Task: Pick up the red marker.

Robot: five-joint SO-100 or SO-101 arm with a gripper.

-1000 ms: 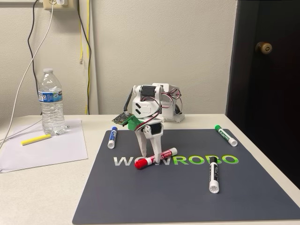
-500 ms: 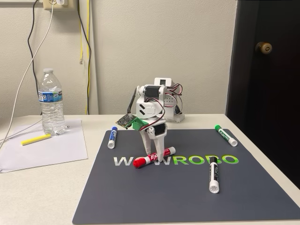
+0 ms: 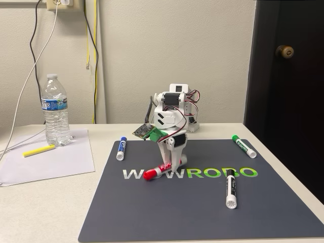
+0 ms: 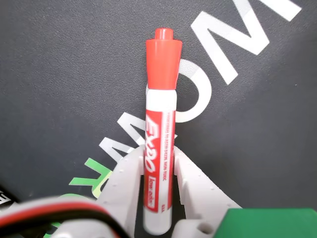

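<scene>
Here the gripper (image 4: 159, 171) stood low over the mat, its two white fingers (image 4: 121, 183) straddling the white barrel of the red marker (image 4: 159, 139). In the wrist view both fingers pressed close against the barrel's sides near its back end, with no clear gap to be seen, so I judged them clamped on the marker, or within a hair of it. In the fixed view the gripper (image 3: 169, 163) came straight down onto the marker (image 3: 157, 171), which lay on the dark mat (image 3: 152, 212) across the white and green lettering, its red cap pointing to the left and toward the camera.

The marker appeared to be resting on the mat, not raised; no space showed beneath it, though the angle made that hard to settle. By my reading the reach and the closing of the fingers were done or nearly so, and the lift itself was what remained. Since the hold sat toward the tail and not the middle, the capped end might sag once it left the mat.

Farther out on the mat lay a blue-capped marker (image 3: 121, 148) to the left, a black-capped marker (image 3: 231, 187) toward the front right and a green marker (image 3: 243, 146) at the far right, all well apart from the gripper. Off the mat to the left, a water bottle (image 3: 54, 110) and a yellow highlighter (image 3: 38, 150) sat on a sheet of paper (image 3: 50, 162).
</scene>
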